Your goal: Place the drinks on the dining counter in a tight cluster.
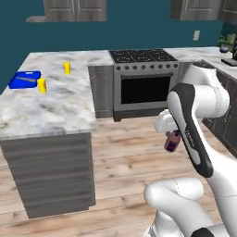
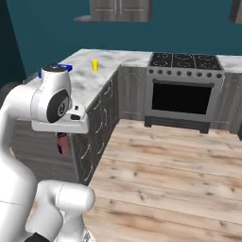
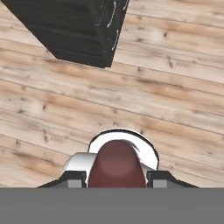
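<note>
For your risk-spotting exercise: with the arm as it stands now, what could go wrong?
The gripper holds the maroon bottle out over bare wooden floor, below the level of the dining counter top; a slip would likely drop it. Moving across without lifting, it could strike the counter's dark side.

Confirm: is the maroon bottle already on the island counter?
No. The maroon bottle hangs in the gripper above the wood floor, beside the island counter.

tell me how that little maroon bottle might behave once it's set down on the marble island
The maroon bottle looks taller than it is wide, so it could tip if set down unevenly. Its rounded body, seen between the gripper fingertips, suggests it would roll if tipped. The dining counter top looks polished, so a nudge may slide it.
</note>
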Motion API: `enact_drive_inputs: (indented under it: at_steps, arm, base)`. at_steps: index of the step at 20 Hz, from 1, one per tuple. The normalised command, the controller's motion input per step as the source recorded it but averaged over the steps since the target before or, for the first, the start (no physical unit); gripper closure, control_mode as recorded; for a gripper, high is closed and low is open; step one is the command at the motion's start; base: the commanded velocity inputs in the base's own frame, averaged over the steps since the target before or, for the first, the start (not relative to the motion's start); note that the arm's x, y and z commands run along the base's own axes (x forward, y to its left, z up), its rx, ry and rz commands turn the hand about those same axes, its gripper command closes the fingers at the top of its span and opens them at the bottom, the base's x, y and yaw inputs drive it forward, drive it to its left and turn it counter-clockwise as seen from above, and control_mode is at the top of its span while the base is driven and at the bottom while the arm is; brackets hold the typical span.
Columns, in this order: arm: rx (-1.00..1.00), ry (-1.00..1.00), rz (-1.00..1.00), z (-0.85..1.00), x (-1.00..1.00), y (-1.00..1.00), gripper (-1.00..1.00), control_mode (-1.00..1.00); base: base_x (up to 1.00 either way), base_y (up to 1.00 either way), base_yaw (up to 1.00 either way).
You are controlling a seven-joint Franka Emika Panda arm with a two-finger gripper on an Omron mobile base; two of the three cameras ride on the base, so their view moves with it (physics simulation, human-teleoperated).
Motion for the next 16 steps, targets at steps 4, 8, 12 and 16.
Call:
enact_drive_inputs:
  at_steps: [4,8,12,16]
  arm:
    - [0.00,0.00,0.00,0.00,0.00,0.00,1.00,1.00]
    - [0.00,0.00,0.00,0.00,0.00,0.00,1.00,1.00]
    - [0.00,0.00,0.00,0.00,0.00,0.00,1.00,1.00]
    - [0.00,0.00,0.00,0.00,0.00,0.00,1.00,1.00]
  base:
    - [0.70,1.00,-0.03]
    - [0.52,1.00,0.07]
    - [0.38,1.00,0.05]
    - [0.34,1.00,-0.04]
